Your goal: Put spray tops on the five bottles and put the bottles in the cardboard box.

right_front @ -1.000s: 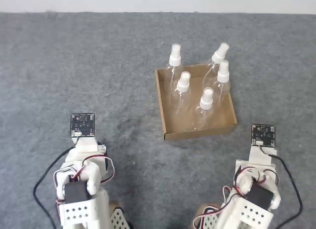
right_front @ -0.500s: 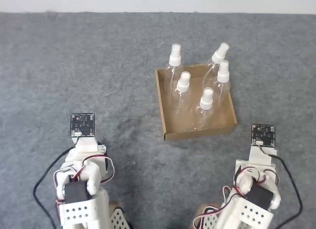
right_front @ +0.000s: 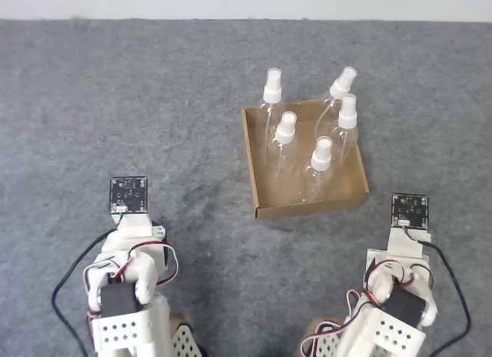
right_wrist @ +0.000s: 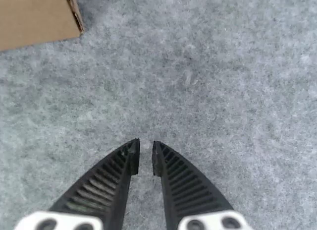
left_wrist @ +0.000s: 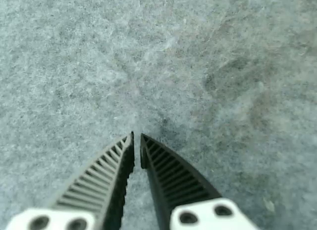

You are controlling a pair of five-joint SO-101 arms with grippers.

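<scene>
Five bottles (right_front: 320,163) with spray tops (right_front: 286,126) stand in the cardboard box (right_front: 307,208); left gripper (left_wrist: 137,137) and right gripper (right_wrist: 145,144) both closed, empty, over carpet (right_front: 154,103).

**Open counter around the box, little room inside it**

Wide free room is offered by the grey counter (right_front: 138,95) over its left half and along its far edge. One obstacle is met right of the middle: the cardboard box (right_front: 307,206). Its inside is crowded by five bottles (right_front: 320,154), which stand close together with only narrow gaps between them. A strip of bare box floor is left behind the front wall. Open counter is seen ahead of the left gripper (left_wrist: 136,136). Ahead of the right gripper (right_wrist: 145,142) the counter is also open, and a corner of the box is seen farther off.
</scene>
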